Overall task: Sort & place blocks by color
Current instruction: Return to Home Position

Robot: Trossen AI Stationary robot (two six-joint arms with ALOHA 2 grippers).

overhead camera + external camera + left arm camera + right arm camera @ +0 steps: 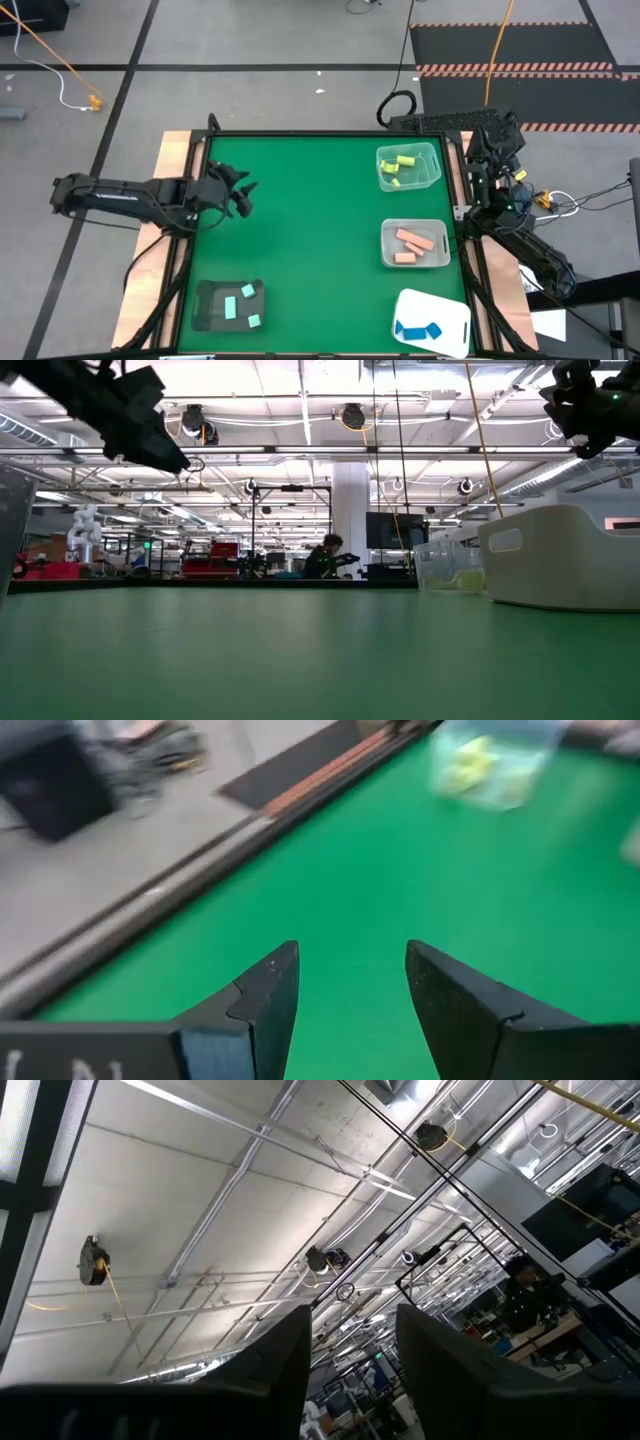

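Four trays hold blocks: the clear plastic tray (428, 172) at far right has three or four yellow blocks (400, 161), the greyish tray (440, 258) at mid right three tan-pink bars (408, 237), the white tray (450, 310) at near right two or three blue blocks (405, 330), and the black tray (210, 300) at near left three mint-green blocks (232, 308).

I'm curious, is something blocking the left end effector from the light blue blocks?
No, nothing visible: only green table lies between the open left end effector and the light blue blocks in the black tray.
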